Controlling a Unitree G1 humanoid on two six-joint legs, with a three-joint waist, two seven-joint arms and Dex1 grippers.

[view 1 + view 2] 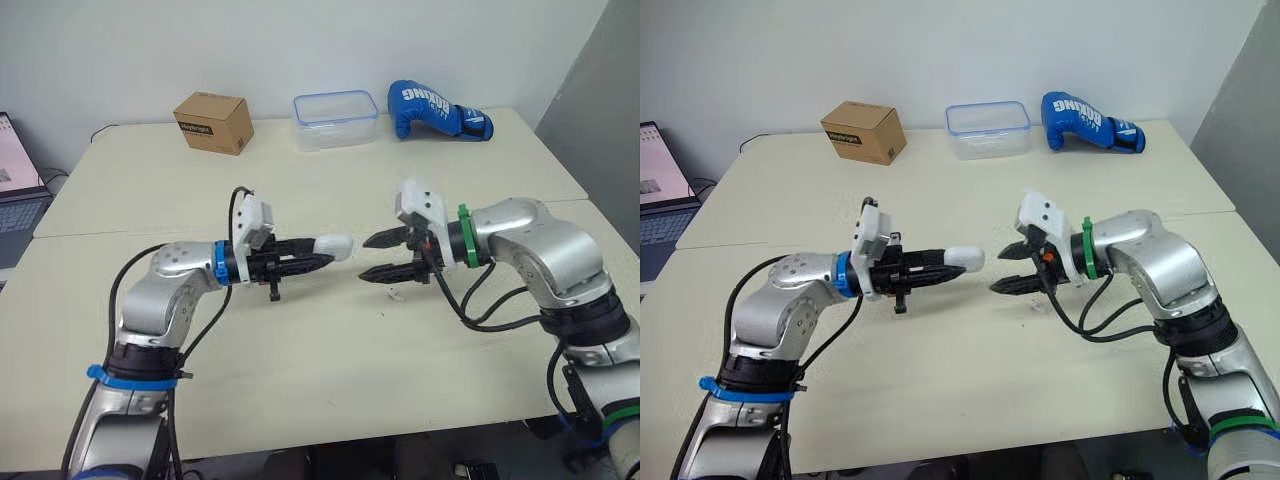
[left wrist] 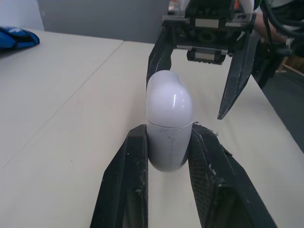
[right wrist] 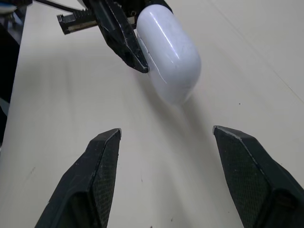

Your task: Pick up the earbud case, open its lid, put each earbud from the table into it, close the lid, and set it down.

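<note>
Left gripper (image 1: 322,254) clamped on case (image 1: 336,245); its base is hidden between the fingers, and the left wrist view shows the lid seam shut. Right gripper (image 1: 364,258) spread apart, facing the case. White speck (image 1: 395,295) beneath it, indistinct.

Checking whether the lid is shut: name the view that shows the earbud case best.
The left wrist view: the earbud case stands close up between the left gripper's fingers, lid seam visible and closed. The right wrist view shows its rounded lid end at an angle; the eye views show it small at the fingertips.
</note>
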